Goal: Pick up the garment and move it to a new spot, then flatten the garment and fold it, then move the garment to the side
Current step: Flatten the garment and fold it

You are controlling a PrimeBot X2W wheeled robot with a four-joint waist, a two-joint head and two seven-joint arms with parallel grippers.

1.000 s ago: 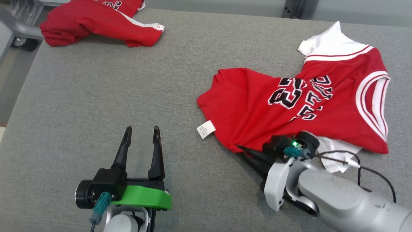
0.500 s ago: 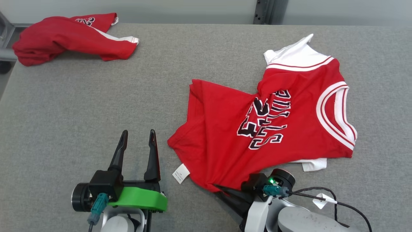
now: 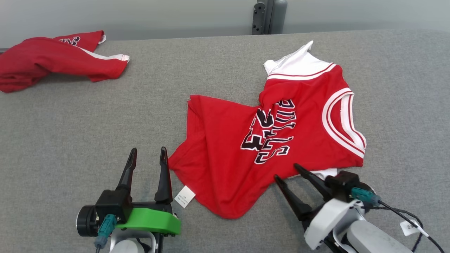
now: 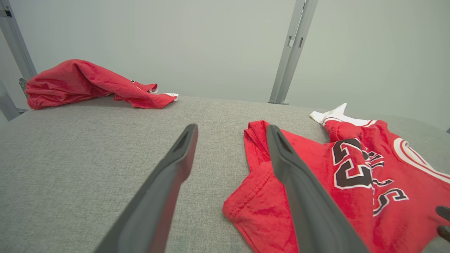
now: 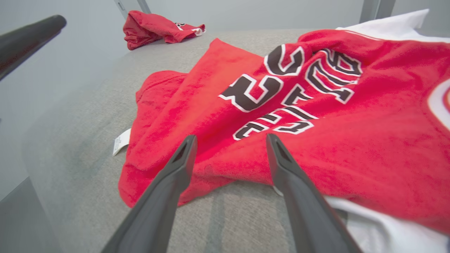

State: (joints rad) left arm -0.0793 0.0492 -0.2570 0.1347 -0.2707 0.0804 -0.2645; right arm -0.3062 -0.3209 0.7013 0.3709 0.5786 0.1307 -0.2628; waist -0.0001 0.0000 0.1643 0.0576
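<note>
A grey fabric worktop [image 3: 70, 133], backed by a pale wall [image 3: 158, 14] and a metal post [image 3: 269, 15], carries a rumpled red jersey [image 3: 225, 147], with the left gripper [image 3: 148, 150] and right gripper [image 3: 286, 171] both spread open beside it.

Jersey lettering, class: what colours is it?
Black lettering outlined white on the red jersey; clearest in the right wrist view.

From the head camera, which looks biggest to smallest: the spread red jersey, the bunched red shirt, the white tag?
Spread red jersey
Bunched red shirt, though it lies farther off and crumpled
White tag
</note>
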